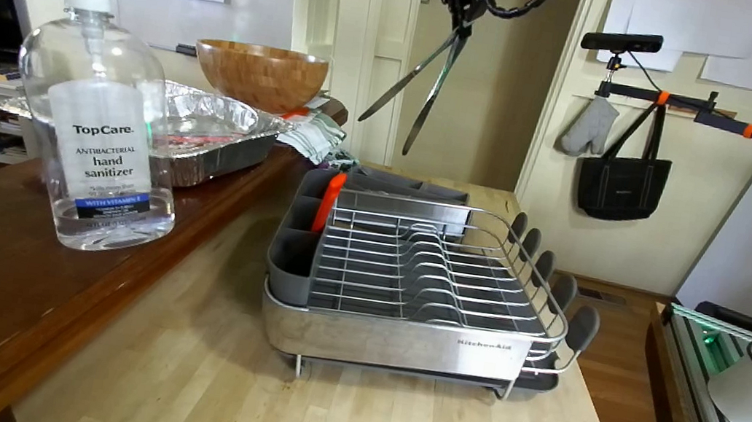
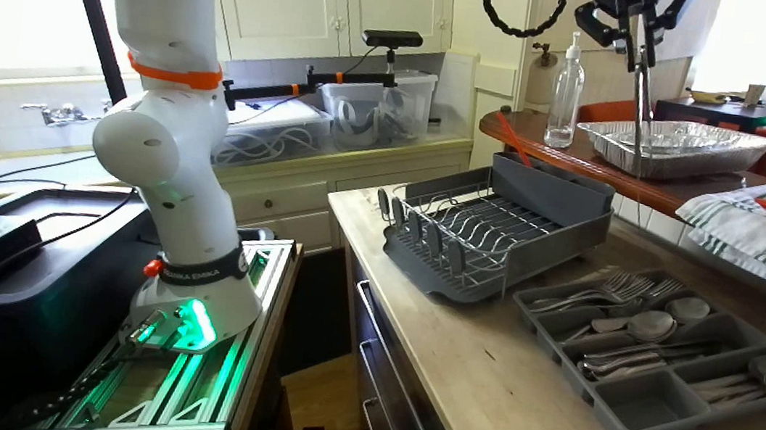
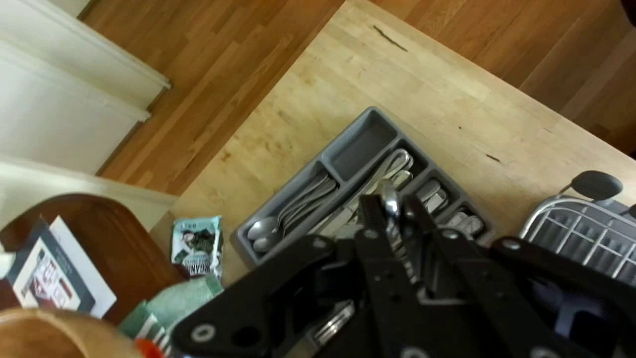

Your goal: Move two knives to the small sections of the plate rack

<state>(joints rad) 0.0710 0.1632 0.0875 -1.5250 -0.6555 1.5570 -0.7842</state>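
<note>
My gripper (image 1: 463, 30) is shut on two knives (image 1: 427, 111), whose blades hang down and spread apart. The gripper also shows in an exterior view (image 2: 639, 56) with the knives (image 2: 642, 108) below it. In the wrist view the gripper (image 3: 390, 204) has a shiny handle end (image 3: 391, 200) between its fingertips. The silver plate rack (image 1: 394, 346) stands on the wooden counter, below the knives; it also shows in an exterior view (image 2: 558, 247). Its small sections (image 1: 292, 254) are dark grey compartments along one side; a red utensil (image 1: 329, 201) stands in one.
A grey cutlery tray (image 2: 649, 401) with forks, spoons and knives lies beside the rack; it shows in the wrist view (image 3: 365, 141). A sanitizer bottle (image 1: 107, 158), foil tray (image 1: 213, 162) and wooden bowl (image 1: 259, 73) stand on the raised brown ledge. A striped towel (image 2: 762, 225) hangs there.
</note>
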